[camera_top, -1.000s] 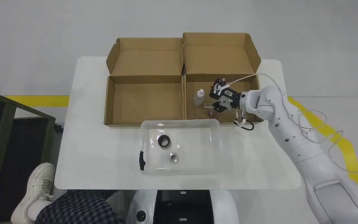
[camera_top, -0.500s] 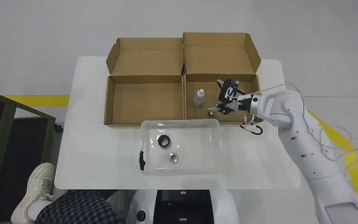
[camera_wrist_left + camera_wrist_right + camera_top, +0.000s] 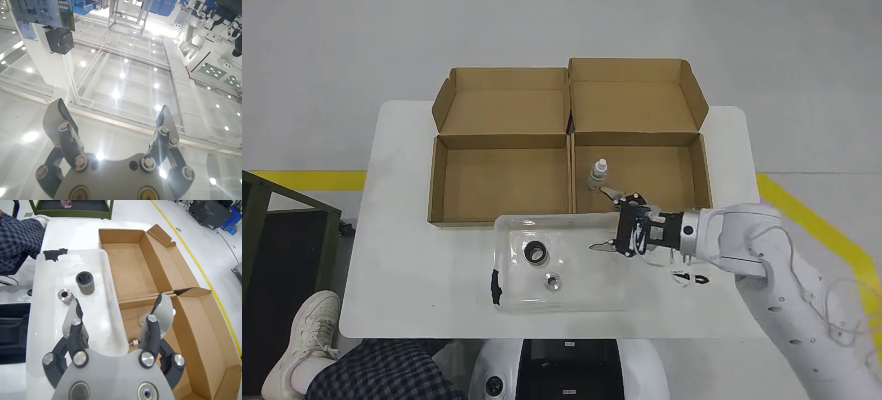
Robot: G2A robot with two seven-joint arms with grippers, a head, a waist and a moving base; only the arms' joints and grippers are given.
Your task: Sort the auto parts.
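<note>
While the right hand (image 3: 602,217) hangs over the clear tray's (image 3: 587,290) box-side rim, jaws apart and empty, a dark bearing (image 3: 534,252) and silver bushing (image 3: 553,282) lie inside the tray. Likely next is a reach inward and down onto one.

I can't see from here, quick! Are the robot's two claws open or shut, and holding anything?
Left gripper: open, holding nothing.
Right gripper: open, holding nothing, above the clear plastic tray edge.
</note>
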